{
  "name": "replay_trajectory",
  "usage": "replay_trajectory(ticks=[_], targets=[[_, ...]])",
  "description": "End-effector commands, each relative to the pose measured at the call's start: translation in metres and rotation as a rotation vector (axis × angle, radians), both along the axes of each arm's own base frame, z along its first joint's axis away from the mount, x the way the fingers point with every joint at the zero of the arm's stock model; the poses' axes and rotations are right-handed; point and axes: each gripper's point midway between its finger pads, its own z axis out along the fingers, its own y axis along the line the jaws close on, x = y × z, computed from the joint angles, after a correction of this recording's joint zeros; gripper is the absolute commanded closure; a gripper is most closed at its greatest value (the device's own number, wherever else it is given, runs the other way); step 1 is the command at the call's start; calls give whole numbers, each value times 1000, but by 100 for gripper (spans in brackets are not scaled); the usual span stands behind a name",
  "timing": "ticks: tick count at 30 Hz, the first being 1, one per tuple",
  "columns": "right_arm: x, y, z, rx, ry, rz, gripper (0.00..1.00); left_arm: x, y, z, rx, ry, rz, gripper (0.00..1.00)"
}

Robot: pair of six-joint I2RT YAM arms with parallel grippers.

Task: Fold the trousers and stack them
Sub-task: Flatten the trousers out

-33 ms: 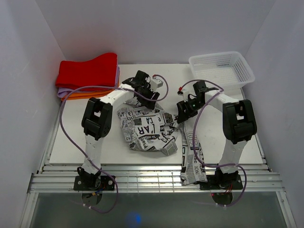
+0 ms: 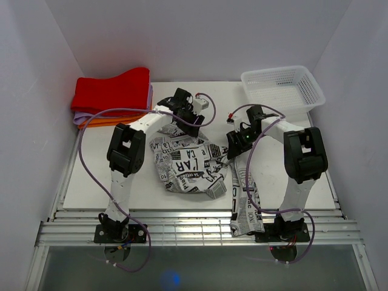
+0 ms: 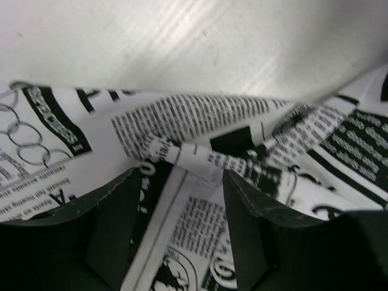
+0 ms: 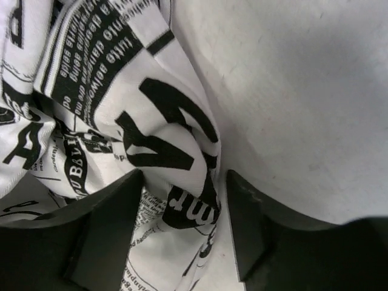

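Tabletop (image 2: 115,182) white, walls (image 2: 200,36) pale, trousers (image 2: 185,167) crumpled centrally, perhaps overhanging

soft matt printed cloth trousers (image 2: 188,167), smooth matt white table (image 2: 109,182), glossy white plastic lattice basket (image 2: 303,100)

The trousers (image 2: 188,167) carry large black letters "AR" (smaller print is too blurred to read).

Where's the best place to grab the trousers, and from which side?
I'd pinch the raised crease at the far edge of the trousers, coming down from above. They lie crumpled on the table, so only a standing fold offers a grip; the left end effector stands open astride one.
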Motion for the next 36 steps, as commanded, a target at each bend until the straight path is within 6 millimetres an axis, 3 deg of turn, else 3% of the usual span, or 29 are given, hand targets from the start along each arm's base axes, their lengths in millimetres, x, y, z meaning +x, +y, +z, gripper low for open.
replay_trajectory(ticks=[1,6,8,9,10,13,14,16,17,18,21,22,24,25,26,29,31,32,33,35,36], targets=[[-12,-6,-20,-28,36,-7,49,23,0,-6,31,5,63,36],[-1,-7,-6,-32,-12,-22,91,29,-5,-9,18,34,78,67],[-1,-11,-4,-36,-10,-40,92,32,-5,-8,17,43,88,98],[0,-15,-3,-44,-18,-48,92,36,-7,6,0,12,88,100],[0,-15,-2,-47,-23,-49,92,39,-6,7,-4,5,91,100],[2,-26,-3,-73,-38,-76,92,58,-5,58,-62,-112,85,100],[4,-33,-4,-85,-38,-99,92,69,-5,92,-103,-176,82,100],[6,-43,-4,-102,-43,-127,92,71,0,126,-150,-208,72,100],[5,-51,-6,-104,-33,-150,92,67,-3,146,-204,-212,45,100],[5,-54,-5,-100,-31,-158,92,60,9,174,-236,-234,46,100],[-3,-57,3,-85,-34,-149,92,28,28,207,-286,-247,8,100],[-5,-55,8,-71,-44,-139,92,0,43,217,-289,-253,1,100],[-6,-56,12,-70,-50,-137,92,-26,68,221,-270,-281,-6,100],[-7,-57,15,-75,-53,-140,92,-55,85,222,-254,-290,1,100],[-7,-58,16,-81,-53,-143,92,-67,97,222,-231,-311,-7,100],[-10,-59,19,-87,-50,-151,92,-114,148,207,-151,-315,32,100],[-17,-55,21,-65,-27,-135,92,-136,181,189,-62,-314,78,100],[-19,-54,21,-61,-21,-132,92,-153,192,161,-14,-273,81,100],[-21,-53,23,-51,-22,-125,92,-169,204,162,36,-333,62,100],[-21,-53,25,-51,-26,-122,92,-184,224,141,131,-336,77,100],[-21,-54,25,-57,-30,-121,92,-200,233,120,176,-325,63,100]])
